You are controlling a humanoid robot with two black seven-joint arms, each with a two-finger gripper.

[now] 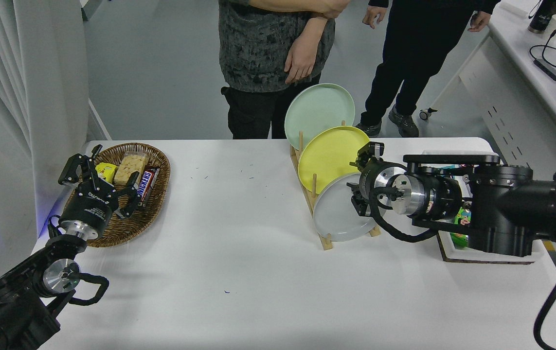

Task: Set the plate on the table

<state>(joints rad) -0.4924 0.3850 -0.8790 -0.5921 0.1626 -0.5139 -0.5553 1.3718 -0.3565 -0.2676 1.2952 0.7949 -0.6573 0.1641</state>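
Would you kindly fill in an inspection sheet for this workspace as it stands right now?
Surface: white table, a few dark specks.
Job's things: grey plate upright in the nearest slot of the wooden rack, in front of the yellow plate and mint-green plate.
Clutter: wicker basket of snacks at left; white box at right.
Grippers: left gripper parked, open, over the basket; right gripper at the grey plate's right rim, grip unclear.
Cables: black loop under the right wrist.
Surroundings: two people standing; side desk.
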